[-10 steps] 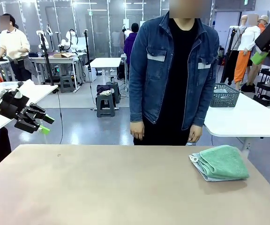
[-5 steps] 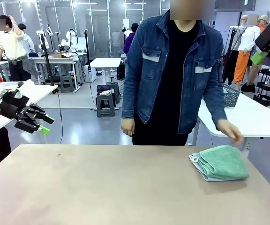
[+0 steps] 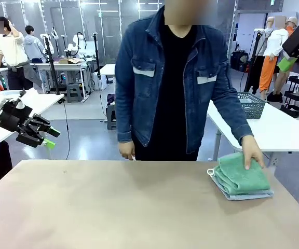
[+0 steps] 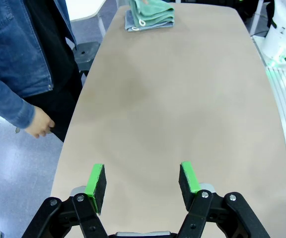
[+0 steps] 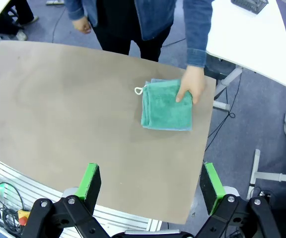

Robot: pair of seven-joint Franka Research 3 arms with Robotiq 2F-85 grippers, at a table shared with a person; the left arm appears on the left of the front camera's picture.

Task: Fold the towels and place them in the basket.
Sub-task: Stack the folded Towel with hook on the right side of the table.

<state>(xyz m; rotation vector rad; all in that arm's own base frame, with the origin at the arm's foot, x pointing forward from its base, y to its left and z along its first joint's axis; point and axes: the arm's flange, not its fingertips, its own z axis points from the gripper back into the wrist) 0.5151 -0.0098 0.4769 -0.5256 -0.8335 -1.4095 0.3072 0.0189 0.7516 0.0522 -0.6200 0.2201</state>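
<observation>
The folded green towel (image 3: 241,176) lies on the light blue towel (image 3: 243,195) at the table's (image 3: 113,207) two o'clock; the person's hand (image 3: 252,154) presses its far edge. The basket (image 3: 251,105) sits on the neighbouring white table (image 3: 274,132) at two o'clock. The left gripper (image 4: 142,181) and right gripper (image 5: 147,186) hang wide apart, empty.

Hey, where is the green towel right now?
In the front view the folded green towel lies on the table's right side near the far edge, atop the light blue towel, under the person's hand.
</observation>
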